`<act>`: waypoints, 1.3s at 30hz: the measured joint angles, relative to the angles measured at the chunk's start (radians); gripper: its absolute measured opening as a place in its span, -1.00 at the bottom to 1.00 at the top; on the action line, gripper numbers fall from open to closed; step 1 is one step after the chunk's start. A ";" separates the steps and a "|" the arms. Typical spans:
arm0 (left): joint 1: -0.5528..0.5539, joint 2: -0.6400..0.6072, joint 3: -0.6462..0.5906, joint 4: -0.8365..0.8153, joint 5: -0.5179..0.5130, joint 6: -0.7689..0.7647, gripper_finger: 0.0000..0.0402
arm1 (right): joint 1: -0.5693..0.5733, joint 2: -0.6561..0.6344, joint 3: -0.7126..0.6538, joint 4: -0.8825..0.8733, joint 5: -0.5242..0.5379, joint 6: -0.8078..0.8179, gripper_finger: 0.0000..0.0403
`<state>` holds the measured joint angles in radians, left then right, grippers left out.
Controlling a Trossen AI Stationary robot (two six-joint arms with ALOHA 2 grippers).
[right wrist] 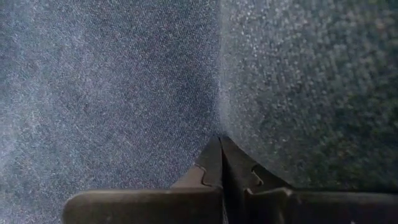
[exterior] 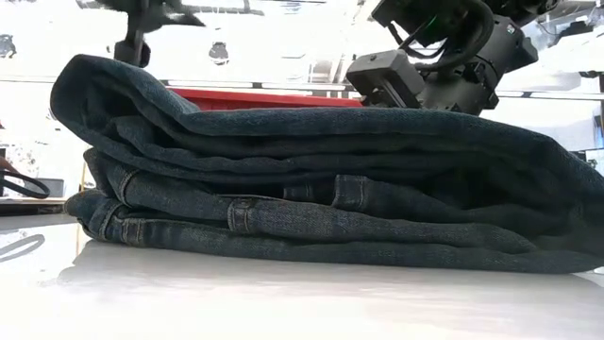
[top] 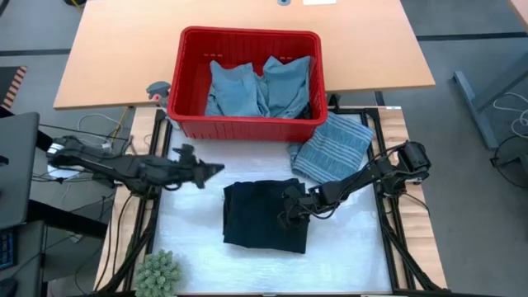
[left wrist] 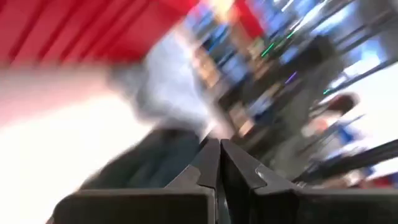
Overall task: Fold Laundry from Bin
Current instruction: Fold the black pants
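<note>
At table centre, a folded dark denim garment (top: 264, 214), stacked in several layers on the white mat (top: 190, 239); belt loops and seams visible along its near edge in the low view (exterior: 311, 208). Pressed down onto its 3 o'clock edge, the right gripper (top: 289, 210), fingers drawn fully together with tips against the denim (right wrist: 219, 149), a ridge of it pinched between them. Off at 9 o'clock from the fold, clear of the cloth, the left gripper (top: 216, 169), fingers likewise tight together (left wrist: 217, 158) but empty, pointing toward 3 o'clock. At 12 o'clock, touching the mat's far edge, the red bin (top: 246, 122) with two light blue garments (top: 260, 87) crumpled inside. Just beside the bin's corner at 1 o'clock from the fold, a grey-blue striped cloth (top: 334, 148), lying partly on the mat. At 7 o'clock, near the table's front edge, a small green plant (top: 158, 272).
</note>
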<state>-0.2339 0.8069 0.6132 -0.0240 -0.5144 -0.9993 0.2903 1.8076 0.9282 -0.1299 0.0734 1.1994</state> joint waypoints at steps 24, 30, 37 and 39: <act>-0.104 0.744 0.204 0.072 0.081 0.207 -1.00 | -0.064 0.002 -0.001 0.011 -0.056 -0.022 -0.90; -0.137 0.827 0.203 -0.199 -0.005 0.063 -1.00 | -0.065 0.003 -0.001 0.009 -0.051 -0.022 -0.90; -0.164 0.875 0.205 -0.239 -0.025 0.050 -1.00 | -0.071 -0.040 -0.005 0.033 -0.037 -0.027 -0.90; -0.165 0.879 0.204 -0.241 -0.027 0.037 -1.00 | -0.070 -0.090 -0.007 0.013 0.004 -0.043 -0.91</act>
<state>-0.3993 1.6863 0.8177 -0.2654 -0.5411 -0.9627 0.2203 1.7181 0.9209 -0.1172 0.0775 1.1563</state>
